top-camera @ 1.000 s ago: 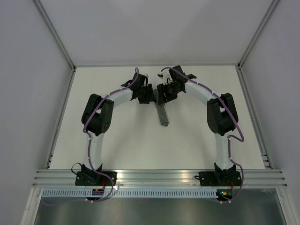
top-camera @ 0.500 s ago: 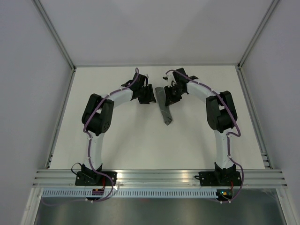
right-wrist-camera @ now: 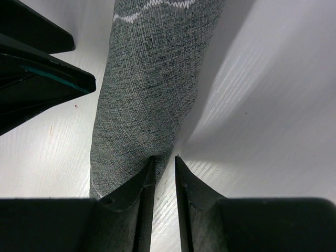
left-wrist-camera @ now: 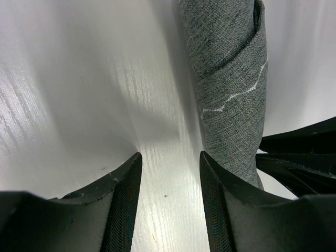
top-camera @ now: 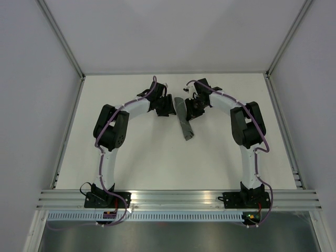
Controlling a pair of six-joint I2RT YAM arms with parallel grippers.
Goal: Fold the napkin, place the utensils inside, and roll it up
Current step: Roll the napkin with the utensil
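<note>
Grey on white: shows the napkin [top-camera: 184, 122] rolled into a tube on the table [top-camera: 157, 157], no fork in sight, so likely tucked inside. Holds nothing in the left gripper [left-wrist-camera: 170, 157], wide apart beside it, nor in the right gripper [right-wrist-camera: 164, 158], nearly pinched together. Looks almost done.

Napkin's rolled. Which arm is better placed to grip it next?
Probably right. The right gripper has its jaws narrow, tips at the edge of the napkin. The left gripper straddles bare table, with the napkin outside its jaws.
</note>
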